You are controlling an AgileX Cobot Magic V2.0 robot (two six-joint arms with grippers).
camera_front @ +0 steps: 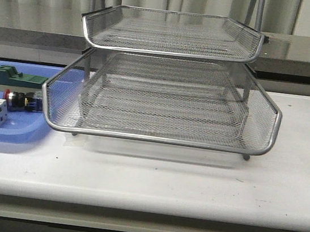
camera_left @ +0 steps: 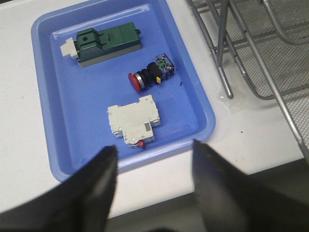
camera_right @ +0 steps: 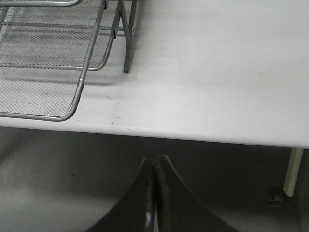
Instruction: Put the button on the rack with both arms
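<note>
Currently lying on its side in the blue tray [camera_left: 198, 104], between green block [camera_left: 104, 43] and white block [camera_left: 133, 118], touching neither: button [camera_left: 147, 76]. Just beside the tray's edge, on the white table [camera_front: 283, 184]: rack [camera_front: 162, 102]. Spread wide above the tray's near rim: left gripper [camera_left: 154, 193]. Pressed together off the table's front edge: right gripper [camera_right: 154, 193].
</note>
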